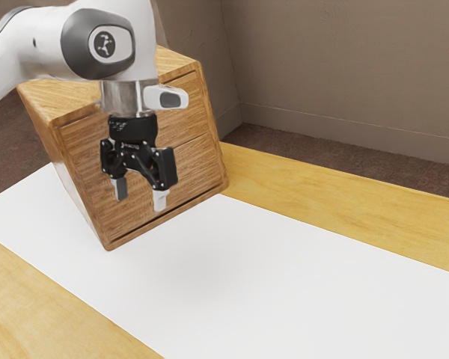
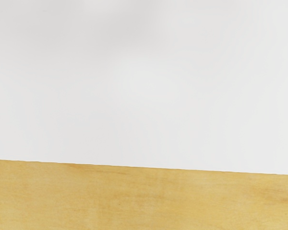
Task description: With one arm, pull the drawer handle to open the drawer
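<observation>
Currently my end effector (image 1: 140,198) hangs with fingers spread wide, just in front of the drawer cabinet (image 1: 73,138), a wood-grained box with flush drawer fronts, standing on the white mat (image 1: 284,284) covering the surface (image 1: 344,202).

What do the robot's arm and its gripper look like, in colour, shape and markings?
The arm has smooth, rounded white shells. Its joint cap is grey and carries a small round emblem. Below it comes a short silver collar, then the black gripper, with two angular fingers that end in pale grey pads.
</observation>
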You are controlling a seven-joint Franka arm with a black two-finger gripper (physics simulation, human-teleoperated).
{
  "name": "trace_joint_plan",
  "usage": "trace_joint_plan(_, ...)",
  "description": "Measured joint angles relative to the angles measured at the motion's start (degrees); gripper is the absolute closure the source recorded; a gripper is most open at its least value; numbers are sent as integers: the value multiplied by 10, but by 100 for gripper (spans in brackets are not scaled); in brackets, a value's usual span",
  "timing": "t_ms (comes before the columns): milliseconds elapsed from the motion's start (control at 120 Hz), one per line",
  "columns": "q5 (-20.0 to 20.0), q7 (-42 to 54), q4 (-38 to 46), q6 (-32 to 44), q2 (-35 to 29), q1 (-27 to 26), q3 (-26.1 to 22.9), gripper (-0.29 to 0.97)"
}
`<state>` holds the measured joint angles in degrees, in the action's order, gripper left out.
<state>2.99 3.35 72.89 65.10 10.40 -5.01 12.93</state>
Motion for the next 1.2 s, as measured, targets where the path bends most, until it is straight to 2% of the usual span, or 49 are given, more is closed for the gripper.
trace_joint_plan(267, 1, 13, 0, 95, 1, 0, -1, 0)
trace_joint_plan(317, 0, 15, -13, 99, -3, -1, -1, 0)
trace_joint_plan(425, -1, 18, -98, 89, -10, -6, -4, 0)
trace_joint_plan(583, -5, 23, -116, 89, -10, 3, -2, 0)
trace_joint_plan(733, -23, 43, -115, 108, -9, -7, -8, 0)
trace_joint_plan(825, -62, 62, -108, 117, 4, -45, -15, 0)
trace_joint_plan(950, -84, 84, -103, 123, 3, -51, -11, 0)
trace_joint_plan(1133, -102, 110, -64, 134, -7, -53, -8, 0)
trace_joint_plan(1200, -108, 120, -10, 152, -36, -58, -2, 0)
